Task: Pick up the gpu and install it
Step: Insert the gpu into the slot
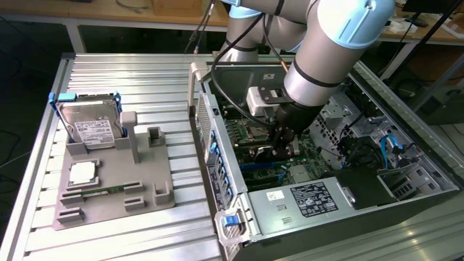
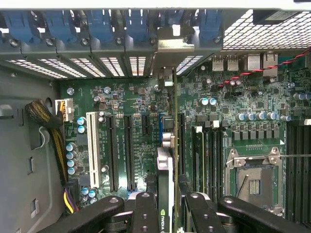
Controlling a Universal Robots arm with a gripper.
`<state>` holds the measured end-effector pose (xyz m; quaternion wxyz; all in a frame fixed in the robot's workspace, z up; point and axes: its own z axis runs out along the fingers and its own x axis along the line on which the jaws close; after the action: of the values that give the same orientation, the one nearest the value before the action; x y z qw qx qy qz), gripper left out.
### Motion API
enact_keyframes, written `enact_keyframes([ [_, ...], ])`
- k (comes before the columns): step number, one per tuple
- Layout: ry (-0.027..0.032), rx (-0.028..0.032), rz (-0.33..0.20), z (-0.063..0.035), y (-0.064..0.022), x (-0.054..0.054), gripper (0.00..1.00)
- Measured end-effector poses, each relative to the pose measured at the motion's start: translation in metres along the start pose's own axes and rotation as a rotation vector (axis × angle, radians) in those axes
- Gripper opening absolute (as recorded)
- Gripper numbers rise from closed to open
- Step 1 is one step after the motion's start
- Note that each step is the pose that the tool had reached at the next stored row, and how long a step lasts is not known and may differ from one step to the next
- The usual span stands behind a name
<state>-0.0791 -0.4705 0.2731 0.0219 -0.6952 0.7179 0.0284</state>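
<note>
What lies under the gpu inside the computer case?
The gpu, gripped edge-on by the end effector, stands over the green motherboard with its expansion slots. The spot directly below the card is covered by it.

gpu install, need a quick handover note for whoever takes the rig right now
Now: gripper shut on the gpu, inside the computer case.
Position: card on edge over the motherboard slots, bracket end at the rear slot openings.
Done: gpu picked up, carried into the case.
Left: install unconfirmed; cannot tell if the card is seated.
Outside: hard drive sits in the grey fixture.
</note>
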Motion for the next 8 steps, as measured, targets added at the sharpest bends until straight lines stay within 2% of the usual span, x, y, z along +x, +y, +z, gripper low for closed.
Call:
enact_keyframes([
  [8, -0.0002, 0.0001, 0.0, 0.0003, 0.0002, 0.0015, 0.27],
])
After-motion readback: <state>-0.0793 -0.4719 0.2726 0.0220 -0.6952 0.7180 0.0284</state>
